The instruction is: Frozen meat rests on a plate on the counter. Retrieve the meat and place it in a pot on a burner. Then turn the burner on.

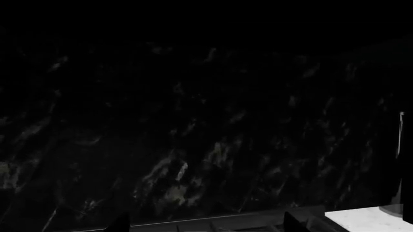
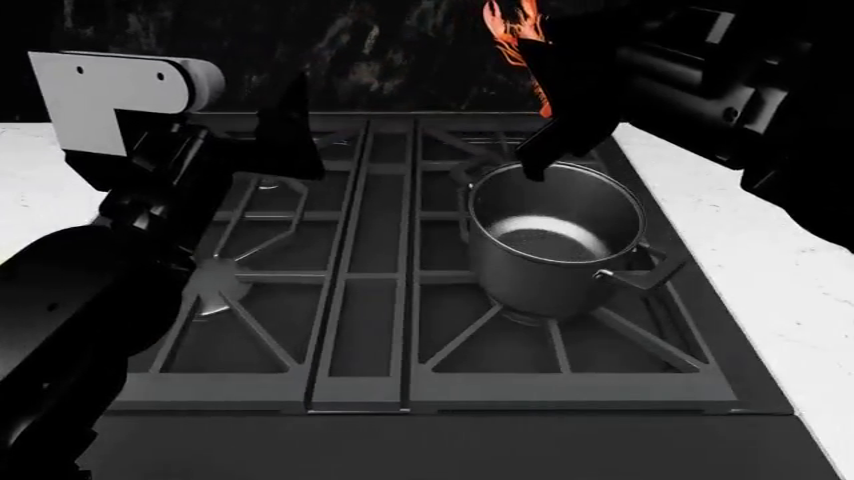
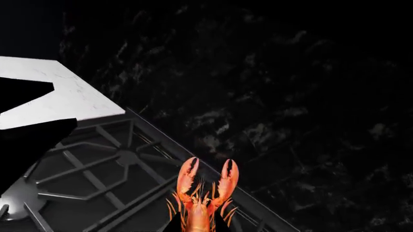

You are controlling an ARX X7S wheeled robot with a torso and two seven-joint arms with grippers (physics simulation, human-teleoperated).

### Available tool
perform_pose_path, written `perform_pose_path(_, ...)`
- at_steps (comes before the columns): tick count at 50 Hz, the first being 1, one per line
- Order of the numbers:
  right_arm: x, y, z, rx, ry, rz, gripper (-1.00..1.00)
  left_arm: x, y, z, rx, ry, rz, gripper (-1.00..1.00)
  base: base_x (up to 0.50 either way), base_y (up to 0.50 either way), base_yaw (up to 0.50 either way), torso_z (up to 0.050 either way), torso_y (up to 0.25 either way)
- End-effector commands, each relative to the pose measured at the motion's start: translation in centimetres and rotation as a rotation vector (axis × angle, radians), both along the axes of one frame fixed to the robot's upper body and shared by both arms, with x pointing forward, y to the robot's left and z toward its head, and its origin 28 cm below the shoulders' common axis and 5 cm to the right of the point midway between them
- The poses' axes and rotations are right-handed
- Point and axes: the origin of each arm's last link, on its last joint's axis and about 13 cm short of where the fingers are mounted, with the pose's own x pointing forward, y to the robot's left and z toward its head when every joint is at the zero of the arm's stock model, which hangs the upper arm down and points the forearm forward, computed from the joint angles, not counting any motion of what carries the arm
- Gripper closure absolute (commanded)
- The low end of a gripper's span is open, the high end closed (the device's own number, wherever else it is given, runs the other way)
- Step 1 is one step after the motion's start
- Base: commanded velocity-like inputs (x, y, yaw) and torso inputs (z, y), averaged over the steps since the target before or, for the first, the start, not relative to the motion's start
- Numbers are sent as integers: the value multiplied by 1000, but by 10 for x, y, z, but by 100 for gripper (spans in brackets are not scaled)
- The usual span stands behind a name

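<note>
Standing on the near right burner (image 2: 554, 322), the steel saucepan (image 2: 554, 250) held nothing, its dark handle (image 2: 638, 272) pointing right toward the white marble tabletop (image 2: 761, 260). Above its far rim, the right gripper (image 2: 541, 100) had its jaws clenched on the red-orange lobster (image 3: 205, 198), claws toward the dark veined backsplash (image 3: 277, 87). Over the far left grate (image 2: 267, 260) hung the left gripper (image 2: 291, 130); its jaw state I cannot tell.
</note>
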Motion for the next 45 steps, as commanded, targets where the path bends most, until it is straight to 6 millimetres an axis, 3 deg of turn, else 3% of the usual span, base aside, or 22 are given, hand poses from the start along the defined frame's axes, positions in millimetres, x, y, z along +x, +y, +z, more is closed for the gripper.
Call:
perform_pose_path(1, 5, -1, 0, -9, 14, -17, 100, 0, 1, 0, -5, 0, 2, -100, 0, 0, 0, 0, 0)
perform_pose_path(16, 20, -4, -11, 31, 69, -70, 100, 6, 2, -2, -16, 4, 4, -100, 0, 0, 0, 0, 0)
perform_pose_path(45, 25, -12, -27, -39, 168, -100, 100, 8, -2, -5, -10, 19, -1, -100, 0, 0, 0, 0, 0)
